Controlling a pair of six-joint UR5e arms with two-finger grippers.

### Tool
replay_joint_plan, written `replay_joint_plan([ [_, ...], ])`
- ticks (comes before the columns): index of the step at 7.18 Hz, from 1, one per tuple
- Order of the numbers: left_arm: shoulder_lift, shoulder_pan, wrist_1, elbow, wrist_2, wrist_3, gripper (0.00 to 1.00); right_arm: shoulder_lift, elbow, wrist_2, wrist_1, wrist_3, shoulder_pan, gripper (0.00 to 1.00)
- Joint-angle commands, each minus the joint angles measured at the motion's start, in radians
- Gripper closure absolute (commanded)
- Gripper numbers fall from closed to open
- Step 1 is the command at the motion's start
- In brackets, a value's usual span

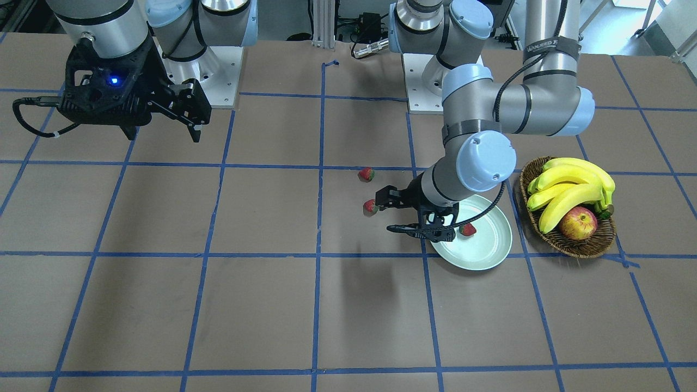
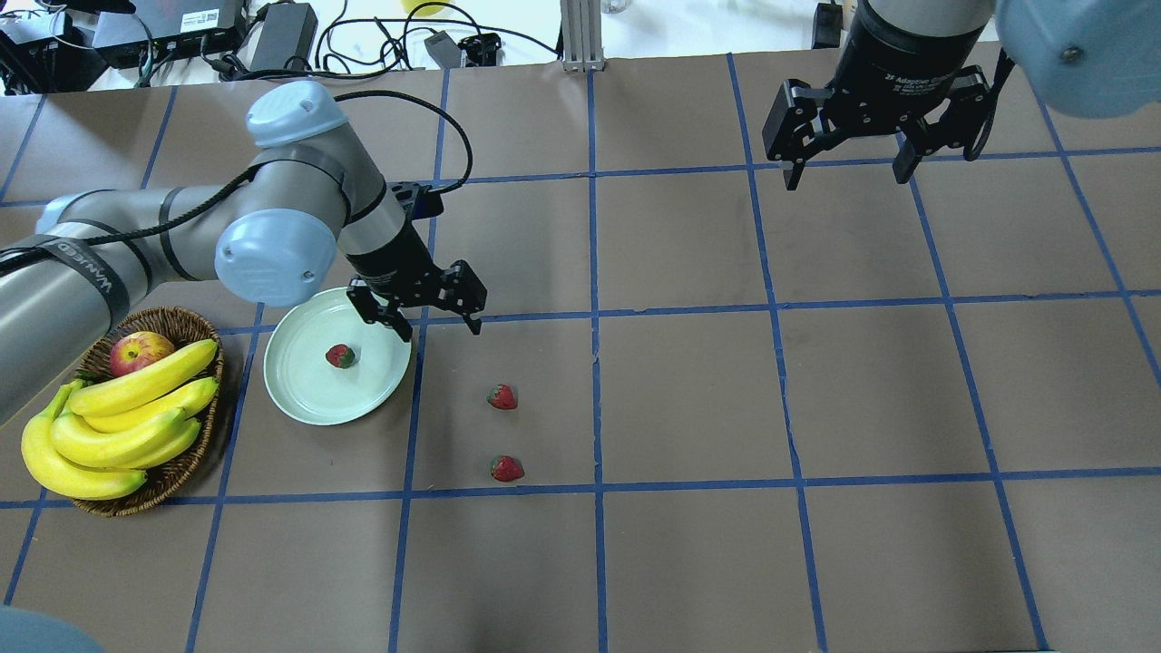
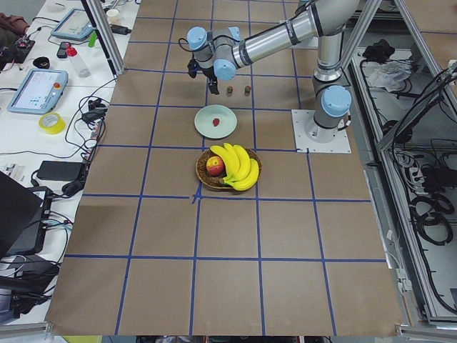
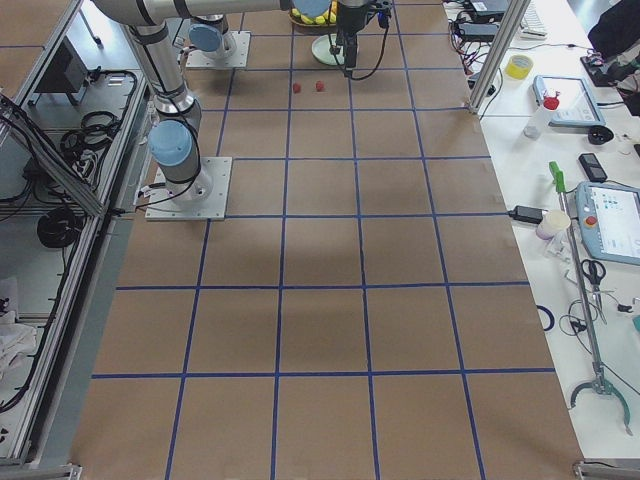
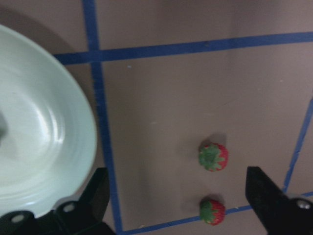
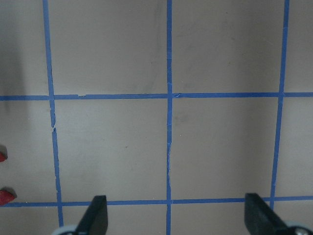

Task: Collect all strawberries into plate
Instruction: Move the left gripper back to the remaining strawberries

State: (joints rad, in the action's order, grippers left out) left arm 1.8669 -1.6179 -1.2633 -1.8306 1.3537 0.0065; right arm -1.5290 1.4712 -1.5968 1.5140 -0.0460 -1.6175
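The pale mint-green plate [image 2: 299,390] lies left of centre and holds one strawberry [image 2: 340,355], which also shows in the front view [image 1: 468,229]. Two more strawberries [image 2: 502,396] [image 2: 506,468] lie on the table to the plate's right. In the left wrist view they are these two [image 5: 213,156] [image 5: 212,210], beside the plate's rim [image 5: 73,147]. My left gripper [image 2: 440,326] is open and empty. It hovers just past the plate's right rim, short of the nearer berry. My right gripper [image 2: 846,174] is open and empty, high at the far right.
A brown wicker basket [image 2: 172,472] with bananas [image 2: 127,408] and a red-yellow apple [image 2: 141,351] stands left of the plate. Blue tape lines cross the brown table. The right wrist view shows bare table under the right gripper [image 6: 177,220].
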Motion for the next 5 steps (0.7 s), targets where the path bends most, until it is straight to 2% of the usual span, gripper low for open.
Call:
replay_joint_plan([
  [1, 0.021, -0.075, 0.13, -0.088, -0.036, -0.103, 0.0, 0.0, 0.0, 0.0, 0.0, 0.0, 0.001, 0.0],
  [3, 0.034, -0.086, 0.185, -0.145, -0.035, -0.109, 0.0, 0.001, -0.002, 0.0, 0.002, 0.0, -0.001, 0.0],
  [4, 0.038, -0.088, 0.183, -0.148, -0.036, -0.109, 0.06, 0.001, -0.002, 0.0, 0.0, 0.0, 0.001, 0.0],
  [5, 0.038, -0.089, 0.183, -0.16, -0.035, -0.108, 0.21, 0.0, -0.002, 0.0, 0.0, 0.0, 0.001, 0.0],
])
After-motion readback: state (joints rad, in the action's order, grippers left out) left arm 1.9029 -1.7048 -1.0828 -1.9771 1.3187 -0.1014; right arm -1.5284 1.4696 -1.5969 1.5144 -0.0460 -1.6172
